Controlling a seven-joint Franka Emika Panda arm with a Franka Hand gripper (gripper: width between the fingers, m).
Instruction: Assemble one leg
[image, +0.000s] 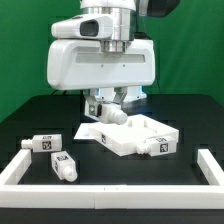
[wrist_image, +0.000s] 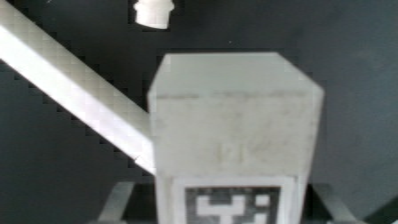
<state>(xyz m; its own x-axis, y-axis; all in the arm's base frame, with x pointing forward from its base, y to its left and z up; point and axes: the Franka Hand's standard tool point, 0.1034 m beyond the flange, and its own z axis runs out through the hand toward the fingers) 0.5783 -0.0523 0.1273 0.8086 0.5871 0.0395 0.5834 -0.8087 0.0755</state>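
Observation:
My gripper (image: 108, 104) is shut on a white leg (image: 111, 114) and holds it just above the far left corner of the large white tray-like piece (image: 140, 137). In the wrist view the held leg (wrist_image: 237, 115) fills the middle, blocky, with its black-and-white tag (wrist_image: 237, 206) between my fingers (wrist_image: 135, 200); the gripper (wrist_image: 237, 202) clamps it at the tag end. Two more legs lie on the black table at the exterior view's left, one (image: 42, 143) behind the other (image: 65, 166). Another small leg (wrist_image: 155, 12) shows far off in the wrist view.
A low white fence (image: 110, 185) runs along the table's front and sides. A thin flat white sheet (image: 88, 130) lies under the tray-like piece's left edge. A long white bar (wrist_image: 71, 80) crosses the wrist view diagonally. Green curtain behind.

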